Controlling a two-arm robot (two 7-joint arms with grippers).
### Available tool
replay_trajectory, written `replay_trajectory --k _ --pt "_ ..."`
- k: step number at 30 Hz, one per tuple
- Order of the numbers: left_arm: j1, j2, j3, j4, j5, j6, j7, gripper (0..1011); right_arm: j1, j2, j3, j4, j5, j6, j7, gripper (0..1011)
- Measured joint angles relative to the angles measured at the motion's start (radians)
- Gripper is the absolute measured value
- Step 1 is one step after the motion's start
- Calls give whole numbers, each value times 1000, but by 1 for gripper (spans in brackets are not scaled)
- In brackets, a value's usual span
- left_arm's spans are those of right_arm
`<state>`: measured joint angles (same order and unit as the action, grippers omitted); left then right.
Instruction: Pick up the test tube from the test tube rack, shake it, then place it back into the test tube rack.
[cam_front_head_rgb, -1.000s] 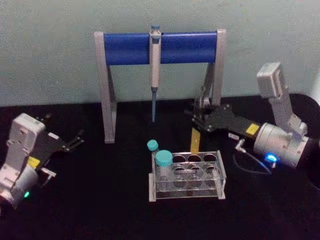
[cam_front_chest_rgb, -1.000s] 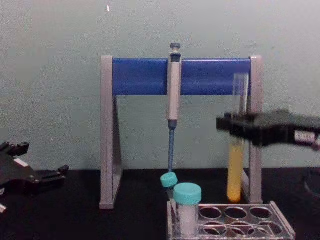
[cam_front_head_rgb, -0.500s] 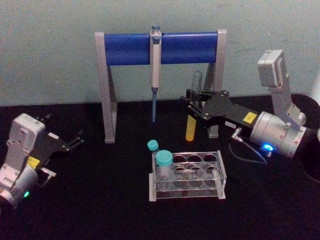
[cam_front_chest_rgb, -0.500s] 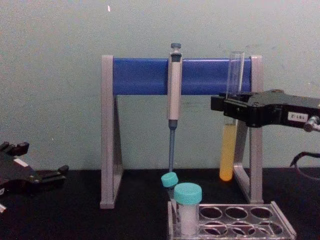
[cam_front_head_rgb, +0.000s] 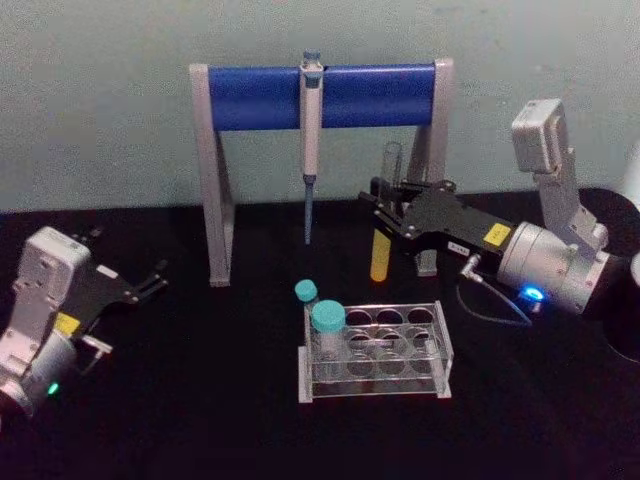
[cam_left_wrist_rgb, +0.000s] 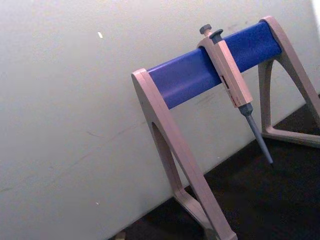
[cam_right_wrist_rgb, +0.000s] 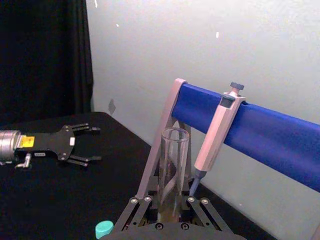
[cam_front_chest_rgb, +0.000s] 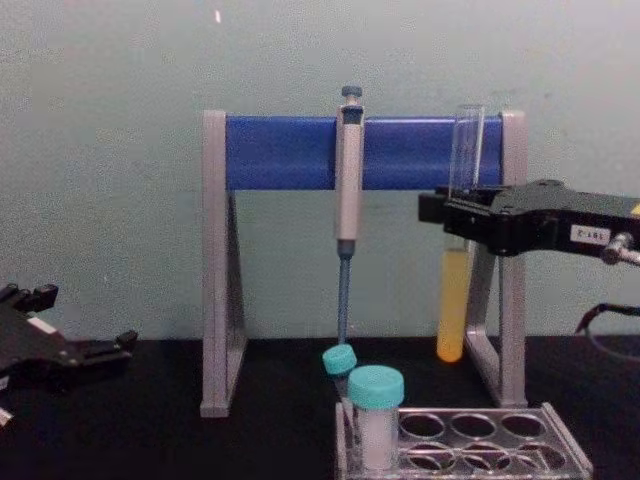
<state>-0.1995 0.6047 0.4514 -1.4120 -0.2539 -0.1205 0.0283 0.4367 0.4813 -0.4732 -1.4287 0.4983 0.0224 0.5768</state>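
Nearest, we note the test tube rack (cam_front_head_rgb: 378, 380), its base cut off in the chest view. Behind and above it, the right gripper (cam_front_head_rgb: 385, 210) clamps the test tube (cam_front_chest_rgb: 452, 320) upright, its middle hidden by that gripper. The left gripper (cam_front_head_rgb: 158, 278) rests parked leftward, jaws spread wide.

A tall grey pipette stand (cam_front_head_rgb: 250, 97) with a blue crossbar is standing at the back of the black table (cam_front_head_rgb: 200, 420), before a pale green wall (cam_front_head_rgb: 100, 120). A grey-blue pipette (cam_front_head_rgb: 311, 120) is hanging upright from the middle of the bar, its tip pointing down above the table. Two teal-capped tubes (cam_front_head_rgb: 327, 320) are standing upright in front of the stand, one just behind the other.
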Motion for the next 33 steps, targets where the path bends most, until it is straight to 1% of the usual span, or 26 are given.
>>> replay_trajectory --k 13,22,24,28,29,33 --pt "0 0 0 0 0 0 0 1010 -1 -3 -7 7 -21 7 -5 232" --pt "0 0 0 0 0 0 0 1009 -1 -5 -7 11 -25 8 -4 232" --pt "0 0 0 0 0 0 0 1010 -2 -4 -5 11 -26 8 -7 232" --pt "0 0 0 0 0 0 0 1010 -23 12 14 -15 -34 15 -34 232" --pt "0 0 0 0 0 0 0 1009 -23 12 14 -15 -34 15 -34 232" --pt "0 0 0 0 0 0 0 1010 -56 33 35 -53 -36 29 -58 232"
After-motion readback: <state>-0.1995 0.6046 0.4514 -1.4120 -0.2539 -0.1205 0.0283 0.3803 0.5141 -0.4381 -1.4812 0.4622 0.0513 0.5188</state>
